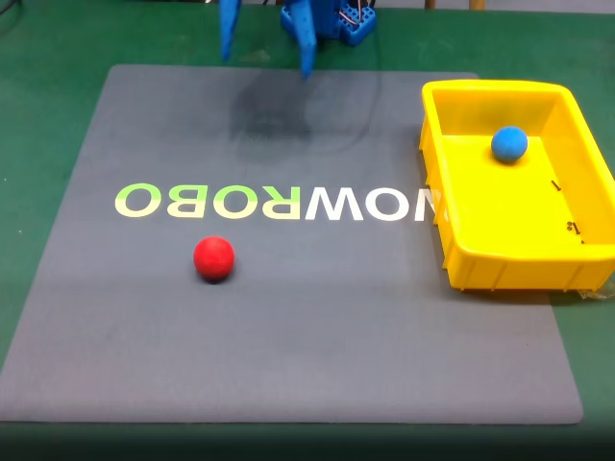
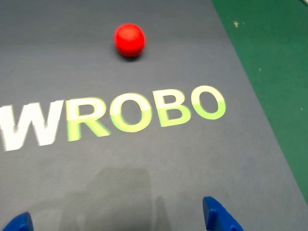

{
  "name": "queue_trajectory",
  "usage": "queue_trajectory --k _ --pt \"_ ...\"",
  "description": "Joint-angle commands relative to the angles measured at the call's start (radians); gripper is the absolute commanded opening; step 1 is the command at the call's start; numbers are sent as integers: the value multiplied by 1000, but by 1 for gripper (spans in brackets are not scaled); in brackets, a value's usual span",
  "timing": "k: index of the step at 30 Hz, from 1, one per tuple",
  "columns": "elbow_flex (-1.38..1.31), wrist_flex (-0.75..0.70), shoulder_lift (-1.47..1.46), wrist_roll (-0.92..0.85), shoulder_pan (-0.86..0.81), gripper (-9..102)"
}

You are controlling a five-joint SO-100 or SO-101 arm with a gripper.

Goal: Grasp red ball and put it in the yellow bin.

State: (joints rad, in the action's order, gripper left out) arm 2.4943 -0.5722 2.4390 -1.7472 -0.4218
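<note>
In the fixed view, everything is placed here in relation to the printed lettering (image 1: pixel 274 203) that runs across the middle of the grey mat (image 1: pixel 317 327). The mat is laid on a green table (image 1: pixel 38 115), which is seen around its edges. Just below the left, green-tinted part of the lettering, the red ball (image 1: pixel 213 258) is seen resting on the mat, clear of the letters and touched by nothing. Above the lettering, at the top edge of the picture, the blue gripper (image 1: pixel 269 48) is seen held over the far part of the mat; its two fingers are spread apart and nothing is held between them. A faint shadow is cast on the mat between the gripper and the lettering. At the right end of the lettering, the yellow bin (image 1: pixel 480 254) is set, with its left wall covering the last letter; part of it rests on the mat and part extends beyond the mat's right edge. Inside the bin, towards its far wall, a blue ball (image 1: pixel 509 144) is seen lying on the floor of the tray.

In the wrist view, the lettering (image 2: pixel 120 118) is read upright across the middle of the picture. The red ball (image 2: pixel 130 39) is seen beyond the letters, above the first "O", and somewhat blurred. Nearer than the lettering, at the bottom edge, the two blue fingertips are seen well apart, one at the lower left corner and one towards the lower right, so the gripper (image 2: pixel 120 222) is shown wide and empty. The green table (image 2: pixel 274 72) is seen to the right of the lettering.
</note>
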Motion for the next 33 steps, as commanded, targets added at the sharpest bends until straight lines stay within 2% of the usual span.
queue_trajectory --k 1,7,14,21,33 --pt "-146 117 -190 20 -31 39" --pt "-239 333 -474 71 -25 39" --pt "-405 385 -718 106 -20 39" --pt "-503 563 -939 118 -9 39" --pt "-778 609 -1209 172 25 39"
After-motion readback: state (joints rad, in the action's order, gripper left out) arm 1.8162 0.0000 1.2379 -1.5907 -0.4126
